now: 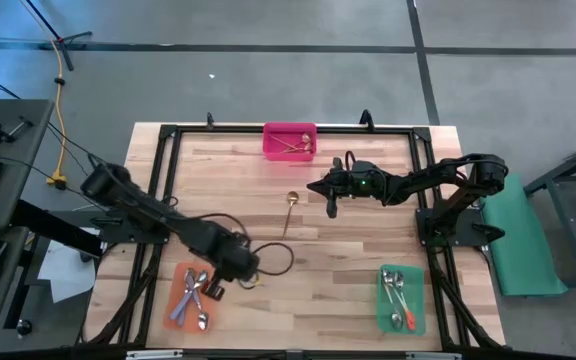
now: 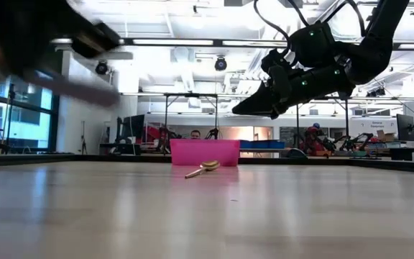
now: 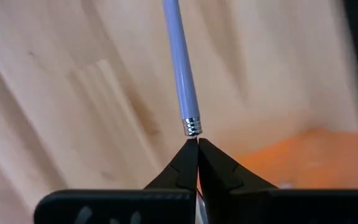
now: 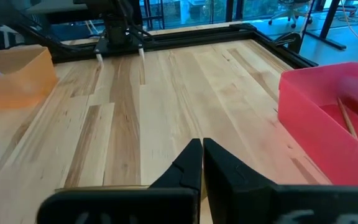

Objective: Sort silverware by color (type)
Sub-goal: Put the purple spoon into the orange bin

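A wooden bench (image 1: 298,215) with a black frame fills the overhead view, and two dark robot arms reach in from its left and right sides.

Three flat trays sit on it. A pink tray (image 1: 289,141) at the middle of the far edge holds slim gold spoons (image 1: 295,146). An orange tray (image 1: 194,297) near the front left corner holds spoons with purple-blue handles (image 1: 190,293). A green tray (image 1: 401,298) near the front right corner holds spoons with orange-pink handles (image 1: 398,300).

The left gripper (image 3: 197,144) hangs beside the orange tray. Its jaws are closed on the metal collar of a purple-blue handled spoon (image 3: 181,68), whose handle points away from the wrist.

The right gripper (image 1: 332,205) hovers above the middle of the bench toward the far edge, jaws closed and empty.

One gold spoon (image 1: 290,206) lies alone on the bare wood just in front of the pink tray, near the right gripper.
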Tool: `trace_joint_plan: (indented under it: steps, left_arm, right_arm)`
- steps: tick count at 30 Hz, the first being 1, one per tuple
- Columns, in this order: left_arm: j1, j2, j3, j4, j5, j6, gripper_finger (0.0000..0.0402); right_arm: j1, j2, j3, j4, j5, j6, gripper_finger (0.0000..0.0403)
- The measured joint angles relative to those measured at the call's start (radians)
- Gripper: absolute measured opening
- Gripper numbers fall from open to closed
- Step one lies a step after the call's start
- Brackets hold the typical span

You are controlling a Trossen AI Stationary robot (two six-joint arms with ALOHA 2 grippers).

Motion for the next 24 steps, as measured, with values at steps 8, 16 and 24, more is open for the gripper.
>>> trace_joint_plan:
  steps: [8,16,24]
  left_arm:
    - [-0.18,-0.168,-0.063,0.001,0.037,-0.544,0.0001]
    - [-0.421,-0.358,-0.341,0.276,-0.176,-1.261,0.0001]
    - [-0.624,-0.389,-0.427,0.3,-0.517,-1.571,0.0]
  right_arm:
    - [0.0,0.0,0.0,-0.012,0.0,0.005,0.0]
    - [0.015,0.0,0.0,-0.015,0.0,-0.007,0.0]
    - [0.015,0.0,0.0,-0.018,0.0,-0.019,0.0]
